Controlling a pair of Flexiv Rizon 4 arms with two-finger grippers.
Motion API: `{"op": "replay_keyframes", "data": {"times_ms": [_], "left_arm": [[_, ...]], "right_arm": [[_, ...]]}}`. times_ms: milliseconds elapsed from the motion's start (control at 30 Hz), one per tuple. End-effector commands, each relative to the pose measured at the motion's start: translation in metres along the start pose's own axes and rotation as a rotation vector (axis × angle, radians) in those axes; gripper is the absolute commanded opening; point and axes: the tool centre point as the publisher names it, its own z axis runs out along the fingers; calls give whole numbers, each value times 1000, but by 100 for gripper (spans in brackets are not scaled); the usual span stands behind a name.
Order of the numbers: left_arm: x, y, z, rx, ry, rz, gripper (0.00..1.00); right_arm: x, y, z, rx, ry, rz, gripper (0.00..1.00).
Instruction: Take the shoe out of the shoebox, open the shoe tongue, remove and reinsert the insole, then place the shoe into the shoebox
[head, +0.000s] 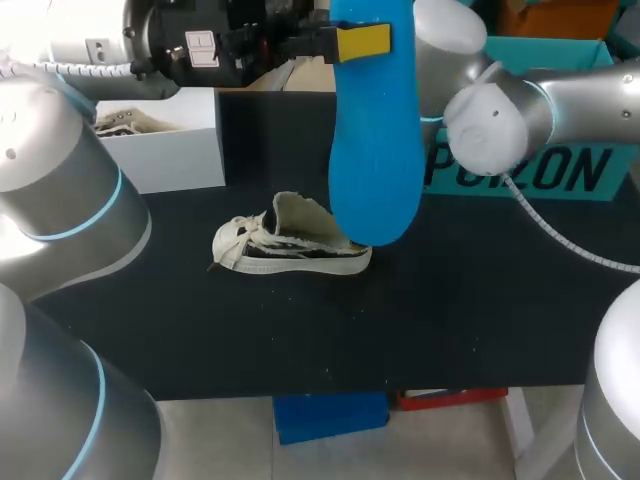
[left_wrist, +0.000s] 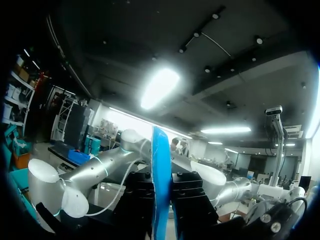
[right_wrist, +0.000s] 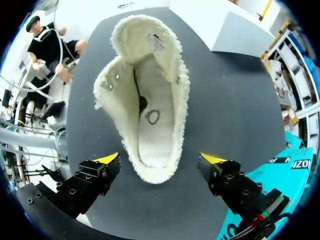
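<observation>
A blue insole (head: 375, 150) hangs upright over the table, toe end down, with my left gripper (head: 350, 42) shut on its upper end. In the left wrist view the insole (left_wrist: 161, 175) shows edge-on, pinched between the black fingers. The cream shoe (head: 290, 245) stands on its sole on the black table (head: 200, 330), tongue pulled open. My right gripper (right_wrist: 160, 159) hovers open just above the shoe (right_wrist: 150, 100), heel end between its yellow tips, touching neither. In the head view the insole hides that gripper. The white shoebox (head: 165, 140) stands at the back left.
A teal box (head: 560, 170) with lettering stands at the back right of the table. My right arm's elbow (head: 490, 120) hangs close behind the insole. Bare black tabletop lies in front of the shoe and to its right.
</observation>
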Motion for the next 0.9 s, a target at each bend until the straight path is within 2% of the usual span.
{"op": "replay_keyframes", "data": {"times_ms": [33,567,900], "left_arm": [[0,1,1,2,-2,1,0],[0,1,1,2,-2,1,0],[0,1,1,2,-2,1,0]], "right_arm": [[1,7,5,344,-10,3,100],[4,4,22,343,-10,7,100],[5,1,24,323,-14,13,100]]}}
